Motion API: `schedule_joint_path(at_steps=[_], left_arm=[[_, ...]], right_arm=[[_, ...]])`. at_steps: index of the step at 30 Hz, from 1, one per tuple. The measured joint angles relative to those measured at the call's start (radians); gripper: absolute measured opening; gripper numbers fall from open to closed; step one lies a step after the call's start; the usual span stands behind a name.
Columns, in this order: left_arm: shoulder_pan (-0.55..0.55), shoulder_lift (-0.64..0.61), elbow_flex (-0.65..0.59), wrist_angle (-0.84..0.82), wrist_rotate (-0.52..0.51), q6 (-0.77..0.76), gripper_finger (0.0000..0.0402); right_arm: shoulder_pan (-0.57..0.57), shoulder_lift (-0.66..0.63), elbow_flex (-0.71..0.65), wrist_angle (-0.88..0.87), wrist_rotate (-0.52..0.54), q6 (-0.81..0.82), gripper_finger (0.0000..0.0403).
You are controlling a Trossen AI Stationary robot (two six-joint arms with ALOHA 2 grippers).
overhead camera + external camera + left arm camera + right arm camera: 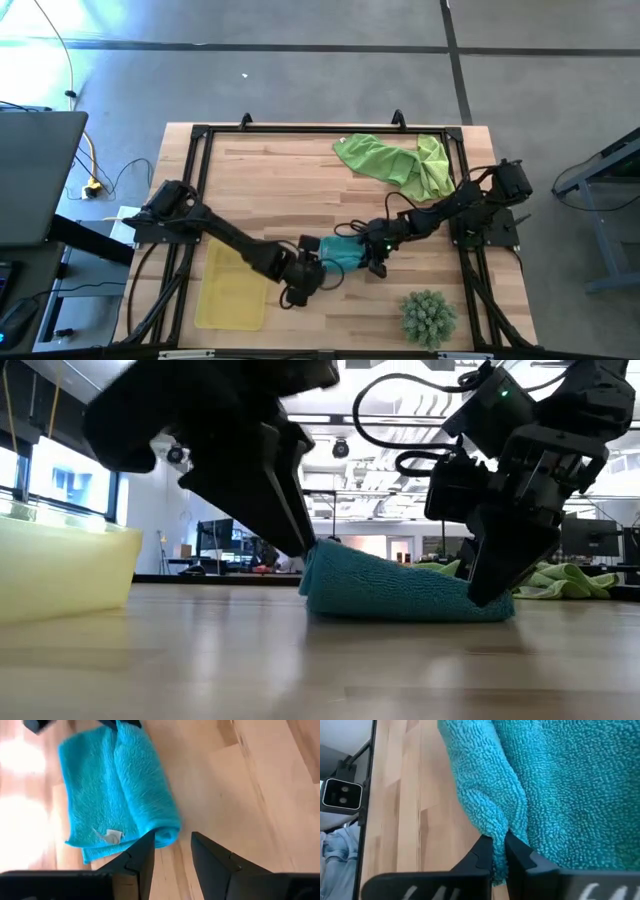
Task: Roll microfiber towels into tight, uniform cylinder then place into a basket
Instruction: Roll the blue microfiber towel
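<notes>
High view: right pincer [377,262] pinches the half-rolled teal towel [345,252]; left pincer [303,285], open, alongside; basket [232,291] unfilled.

1. No readable text, brand, number or sign is showing in any view.
2. A small white tag [111,836] is lying on the teal towel [117,790], toward the six o'clock edge in the left wrist view; whatever is printed on it is too small to read.
</notes>
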Motion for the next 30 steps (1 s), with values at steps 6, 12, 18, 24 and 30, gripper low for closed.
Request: schedule_joint_path(at_steps=[6,12,18,24,30], left_arm=[[-0.038,0.0,0.0,0.01,-0.055,-0.06,0.014],[-0.054,0.01,0.003,0.142,-0.124,0.009,0.0169],[-0.009,0.082,0.002,0.143,-0.098,0.012,0.0177],[0.023,0.132,0.002,0.141,-0.117,-0.005,0.0175],[0.053,0.143,0.004,0.139,-0.014,-0.104,0.0164]], right_arm=[[-0.005,0.0,0.0,0.002,0.001,0.004,0.0005],[-0.005,0.0,0.0,0.005,0.005,0.027,0.0008],[-0.004,0.0,-0.001,0.008,0.007,0.045,0.0018],[-0.004,0.0,-0.001,0.008,0.009,0.045,0.0019],[-0.004,0.0,-0.001,0.011,0.008,0.009,0.0021]])
